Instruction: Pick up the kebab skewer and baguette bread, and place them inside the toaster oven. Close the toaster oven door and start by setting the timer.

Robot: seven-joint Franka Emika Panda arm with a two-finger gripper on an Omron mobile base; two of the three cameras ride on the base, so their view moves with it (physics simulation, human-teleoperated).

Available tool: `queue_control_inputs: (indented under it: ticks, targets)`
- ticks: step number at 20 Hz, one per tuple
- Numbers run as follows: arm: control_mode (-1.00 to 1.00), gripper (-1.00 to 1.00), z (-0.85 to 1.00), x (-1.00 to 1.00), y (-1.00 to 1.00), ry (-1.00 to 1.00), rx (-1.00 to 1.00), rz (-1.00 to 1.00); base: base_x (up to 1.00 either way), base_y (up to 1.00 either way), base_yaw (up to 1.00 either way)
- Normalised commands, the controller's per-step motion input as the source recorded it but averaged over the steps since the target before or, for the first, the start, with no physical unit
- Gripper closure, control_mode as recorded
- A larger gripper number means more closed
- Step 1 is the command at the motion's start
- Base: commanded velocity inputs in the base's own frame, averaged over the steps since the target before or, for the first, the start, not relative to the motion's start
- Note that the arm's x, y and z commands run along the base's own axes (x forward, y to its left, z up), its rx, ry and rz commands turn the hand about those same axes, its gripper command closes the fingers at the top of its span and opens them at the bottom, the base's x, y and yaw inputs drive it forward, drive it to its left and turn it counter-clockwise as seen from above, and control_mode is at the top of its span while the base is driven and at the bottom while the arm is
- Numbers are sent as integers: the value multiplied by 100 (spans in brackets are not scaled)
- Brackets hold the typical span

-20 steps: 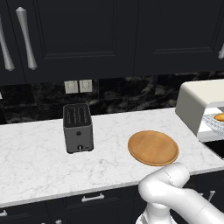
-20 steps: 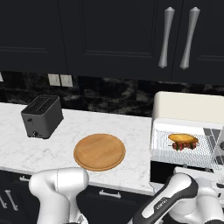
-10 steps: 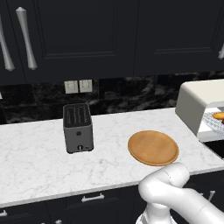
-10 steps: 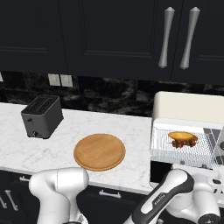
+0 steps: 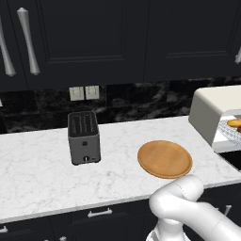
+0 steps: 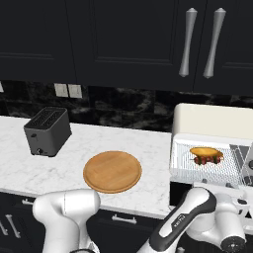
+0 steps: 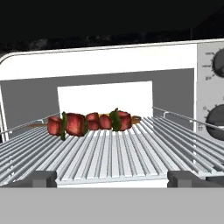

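The cream-white toaster oven [image 6: 212,121] stands open at the counter's right end, and its door panel is folded down below the rack. The kebab skewer [image 7: 89,122], with dark red chunks, lies across the oven's wire rack [image 7: 113,155]. In the right base view the skewer [image 6: 208,160] lies just in front of the golden baguette bread [image 6: 205,151] on the same rack. My gripper [image 7: 111,179] faces the oven mouth in front of the rack, open wide. Nothing sits between its fingertips [image 7: 41,178]. The bread's end [image 5: 234,123] shows inside the oven [image 5: 214,115].
Two grey knobs [image 7: 216,65] sit on the oven's right panel. A round wooden plate [image 6: 112,171] lies mid-counter, and a dark slot toaster [image 6: 47,131] stands to its left. Dark cabinets with silver handles [image 6: 185,42] hang overhead. My arm [image 6: 197,217] reaches across below the counter's front edge.
My arm has shifted slightly in front of the oven. The skewer and bread have moved slightly deeper into the oven with the rack, and the gripper has stayed open.
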Motion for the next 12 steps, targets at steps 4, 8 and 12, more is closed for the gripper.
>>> queue_control_inputs:
  ticks: [4,8,12]
  targets:
    - [-100,-100,0,18,5,0,0,0,0,0,0]
    - [-100,-100,0,23,6,0,0,0,0,0,0]
    - [-100,-100,0,26,6,0,0,0,0,0,0]
